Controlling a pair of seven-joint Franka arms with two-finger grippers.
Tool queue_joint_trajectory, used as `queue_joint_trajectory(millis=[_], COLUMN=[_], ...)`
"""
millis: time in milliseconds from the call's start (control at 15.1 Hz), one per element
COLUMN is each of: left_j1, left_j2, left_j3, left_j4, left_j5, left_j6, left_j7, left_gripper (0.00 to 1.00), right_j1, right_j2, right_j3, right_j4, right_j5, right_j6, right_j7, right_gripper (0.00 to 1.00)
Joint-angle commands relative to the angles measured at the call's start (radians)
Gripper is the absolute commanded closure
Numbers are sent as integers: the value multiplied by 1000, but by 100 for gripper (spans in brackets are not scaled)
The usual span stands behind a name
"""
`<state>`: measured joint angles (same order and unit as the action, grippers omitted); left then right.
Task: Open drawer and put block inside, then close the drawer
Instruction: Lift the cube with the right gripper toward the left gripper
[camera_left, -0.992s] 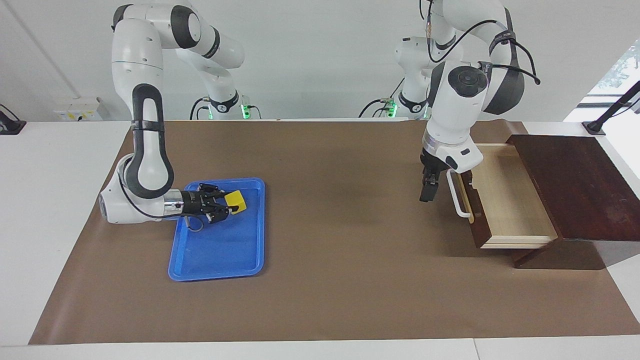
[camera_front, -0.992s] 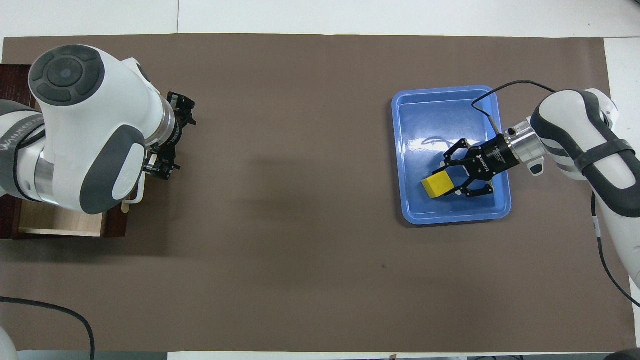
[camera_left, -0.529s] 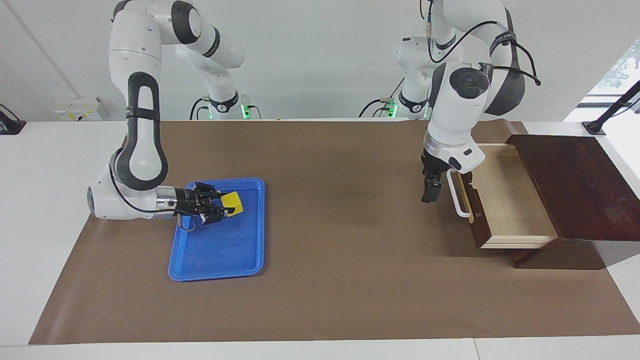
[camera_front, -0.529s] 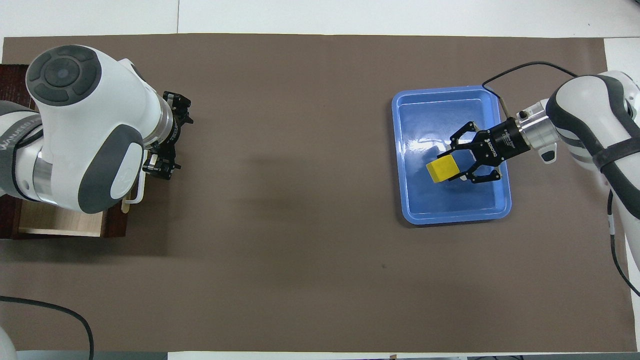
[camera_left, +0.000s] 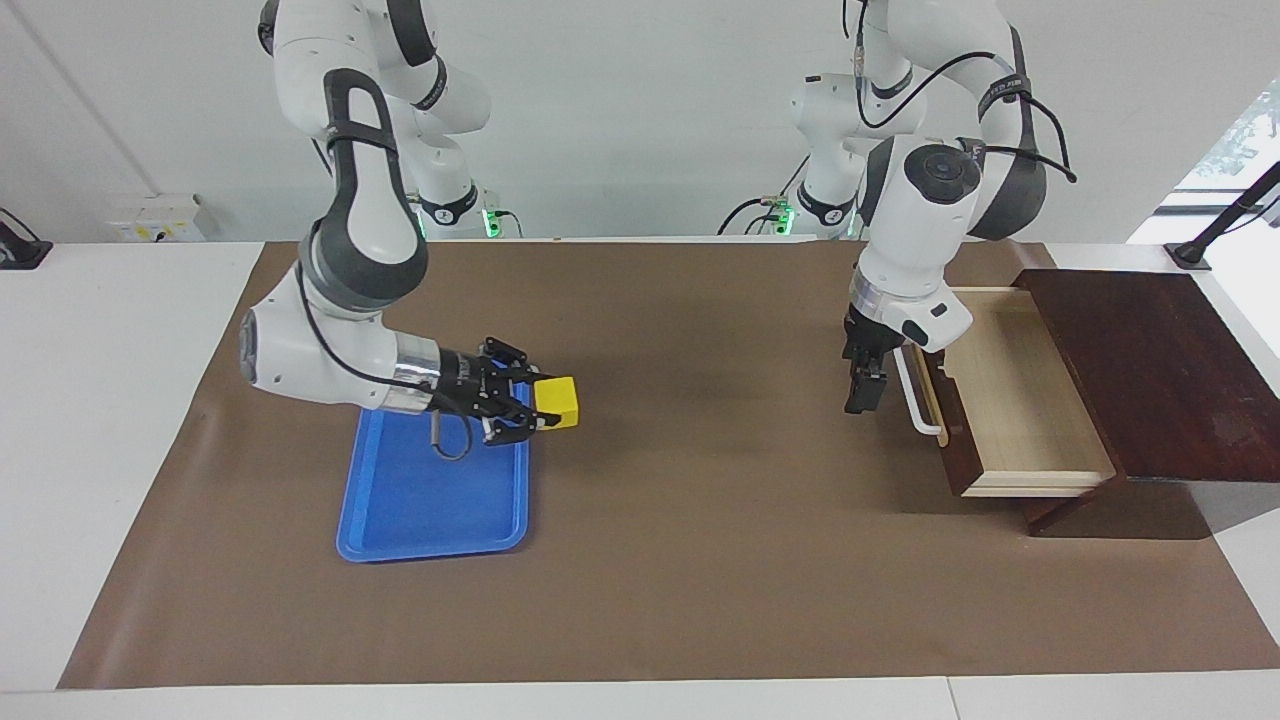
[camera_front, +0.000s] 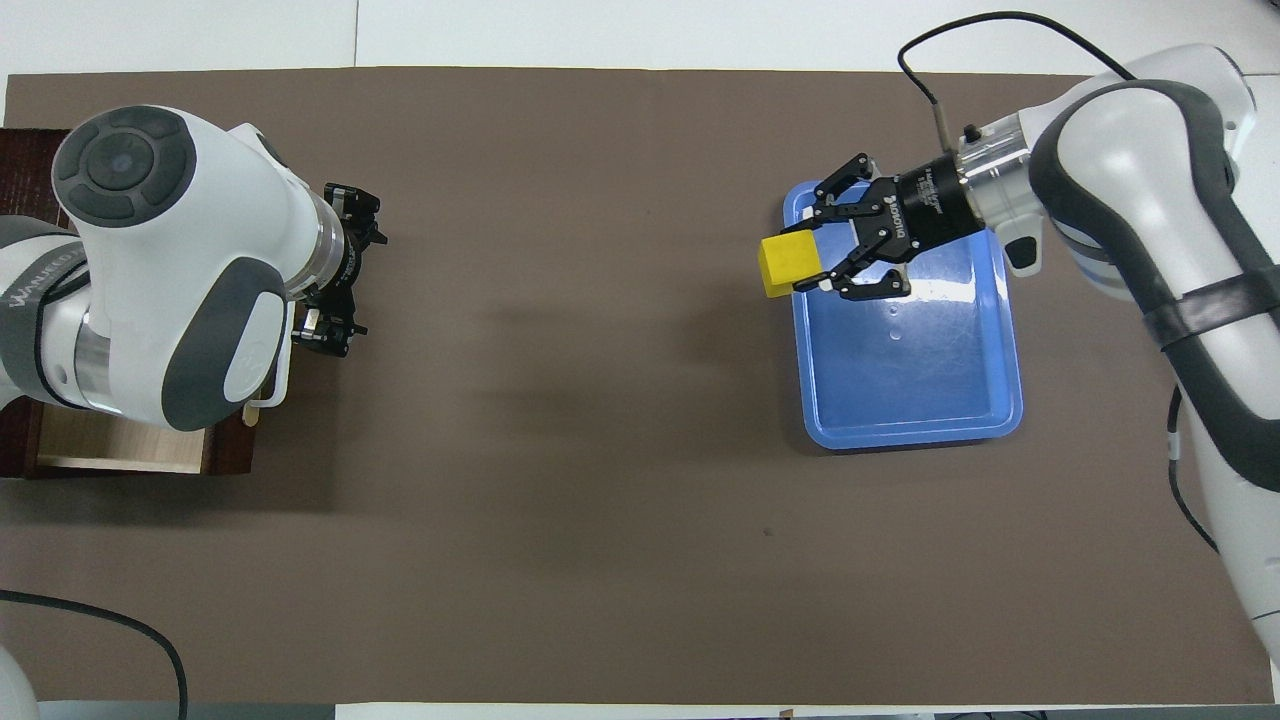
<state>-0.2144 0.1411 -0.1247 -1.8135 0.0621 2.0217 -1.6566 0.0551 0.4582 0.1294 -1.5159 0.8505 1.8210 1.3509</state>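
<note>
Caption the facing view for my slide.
Right claw carries the block off the blue tray; drawer stands open.

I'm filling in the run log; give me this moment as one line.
drawer: open | block: held in air by right gripper at blue tray edge | left gripper: open, waiting in front of drawer handle

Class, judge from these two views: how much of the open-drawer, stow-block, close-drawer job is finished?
Done: the drawer stands open, and the left gripper hangs open beside its handle. In hand: the right gripper is shut on the block, up over the edge of the blue tray. Left: carrying it over, dropping it in, closing.
</note>
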Motion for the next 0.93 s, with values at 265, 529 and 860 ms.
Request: queue_joint_trajectory(millis=[265,529,860], left_j1=[-3,-46,-118], left_j2=[-42,-25,-3], left_j3=[-1,-1,-1], left_j4=[-76,-84,-84], left_j5=[-186,-260,-364], left_j6=[64,104,245], left_j7=[-101,-147,-181], left_gripper=[0,0,0], right_j1=[215,287,293], right_j2=[-13,-10,-10], right_j3=[-1,-1,-1], right_j4=[2,2,2], right_j5=[21,21,32], right_j6=[272,376,380], right_j7=[127,180,172], right_gripper=[100,100,100])
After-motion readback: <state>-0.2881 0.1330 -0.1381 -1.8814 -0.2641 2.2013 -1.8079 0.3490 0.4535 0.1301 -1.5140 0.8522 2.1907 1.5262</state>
